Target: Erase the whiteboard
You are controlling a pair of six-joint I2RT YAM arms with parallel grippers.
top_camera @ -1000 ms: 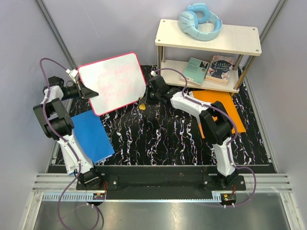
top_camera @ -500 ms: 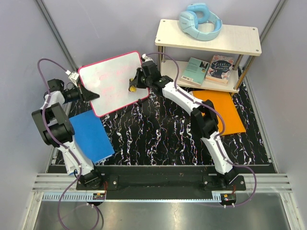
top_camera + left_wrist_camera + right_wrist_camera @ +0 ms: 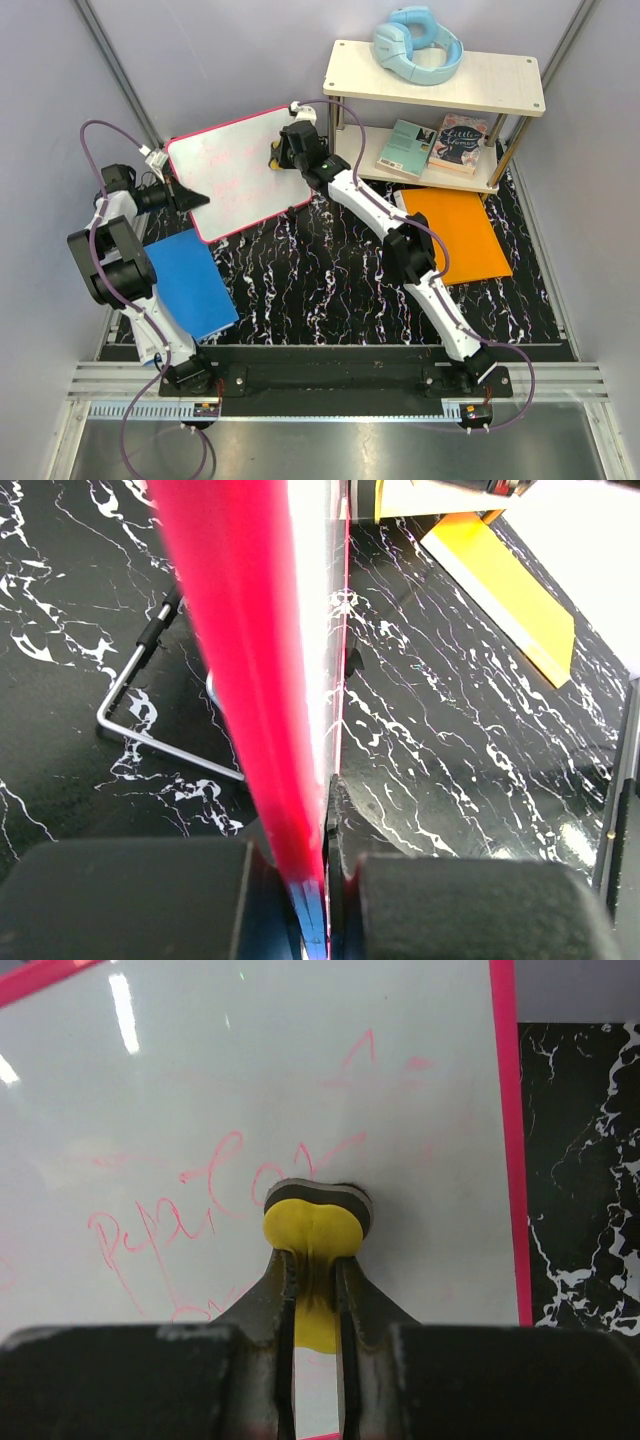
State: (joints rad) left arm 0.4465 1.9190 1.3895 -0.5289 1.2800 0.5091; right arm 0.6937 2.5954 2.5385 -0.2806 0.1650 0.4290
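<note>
The left hand (image 3: 188, 196) pinches the left edge of the whiteboard (image 3: 240, 180), holding it at a tilt over the back left of the table (image 3: 330, 285). The right hand (image 3: 281, 156) is clamped on a yellow eraser (image 3: 316, 1222), which presses against the board's face near its upper right, among pink scribbles (image 3: 225, 1175).

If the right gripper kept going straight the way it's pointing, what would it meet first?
The white, pink-rimmed whiteboard: the right gripper points at its scribbled face, and the small yellow eraser it holds seems to be touching it.
</note>
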